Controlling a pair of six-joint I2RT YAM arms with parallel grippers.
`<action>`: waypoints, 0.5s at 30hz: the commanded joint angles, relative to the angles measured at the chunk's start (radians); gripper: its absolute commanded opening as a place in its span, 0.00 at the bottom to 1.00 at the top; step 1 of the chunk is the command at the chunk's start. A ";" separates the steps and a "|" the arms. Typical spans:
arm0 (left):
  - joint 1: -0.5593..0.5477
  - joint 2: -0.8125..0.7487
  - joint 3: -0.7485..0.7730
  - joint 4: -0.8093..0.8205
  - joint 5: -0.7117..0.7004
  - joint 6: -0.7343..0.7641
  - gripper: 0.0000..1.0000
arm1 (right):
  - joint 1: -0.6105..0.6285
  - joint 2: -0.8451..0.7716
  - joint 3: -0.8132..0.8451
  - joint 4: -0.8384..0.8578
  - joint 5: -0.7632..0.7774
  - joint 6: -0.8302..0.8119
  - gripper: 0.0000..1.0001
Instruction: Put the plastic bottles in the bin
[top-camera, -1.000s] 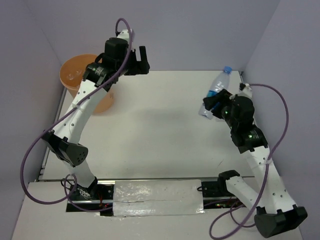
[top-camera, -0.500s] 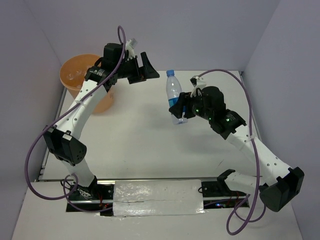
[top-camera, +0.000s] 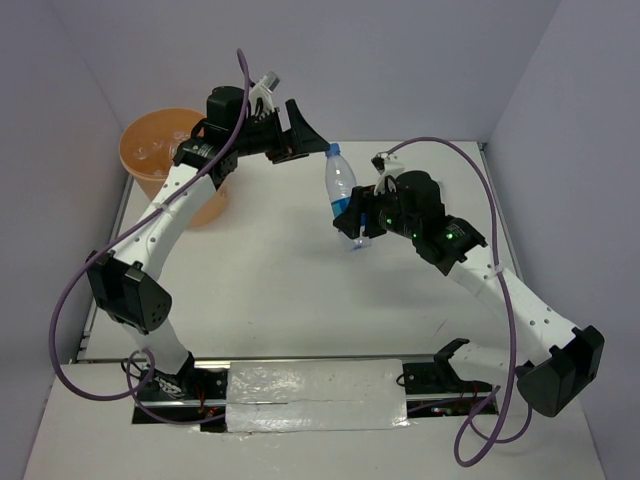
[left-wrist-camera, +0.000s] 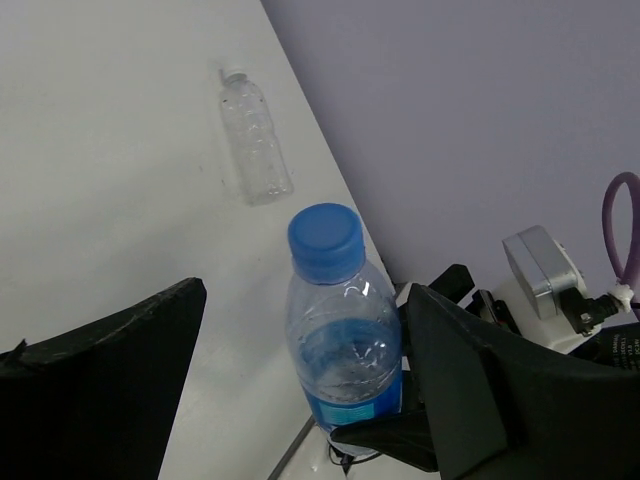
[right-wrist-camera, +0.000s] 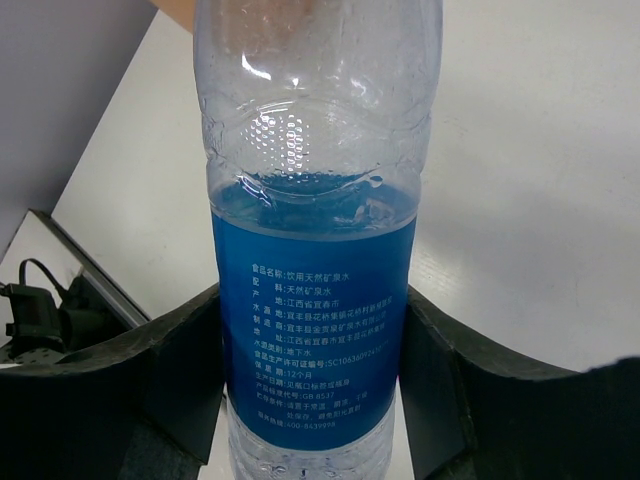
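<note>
Over the last second my right gripper had swung the blue-labelled bottle in from the far right corner of the table towards the middle, and the left gripper had edged out to meet it. The right jaws were clamped on the label band, holding the bottle nearly level and clear of the table. The left jaws stood wide apart with the blue cap showing between them, touching neither finger as far as I could tell. I judged this to be a handover, since the bin sat behind the left hand, well out of the right hand's way. To do it well, I reckoned the left fingers should reach past the cap onto the bare shoulder beside the right hand's grip and close firmly. Only then should the right let go, because the thin wall would likely give under a loose pinch. The left wrist view showed a second bottle, clear and lying on its side beyond the left fingers by the wall, which the top view missed. The right wrist view alone showed both fingers flat against the label.
</note>
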 joint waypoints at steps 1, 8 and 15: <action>-0.031 -0.010 0.041 0.062 0.037 -0.005 0.94 | 0.012 0.001 0.049 0.005 -0.005 -0.018 0.66; -0.049 0.053 0.069 0.060 0.017 -0.011 0.87 | 0.022 0.004 0.058 0.000 -0.009 -0.021 0.66; -0.074 0.096 0.094 0.057 -0.005 -0.006 0.80 | 0.028 0.007 0.061 -0.007 -0.012 -0.026 0.66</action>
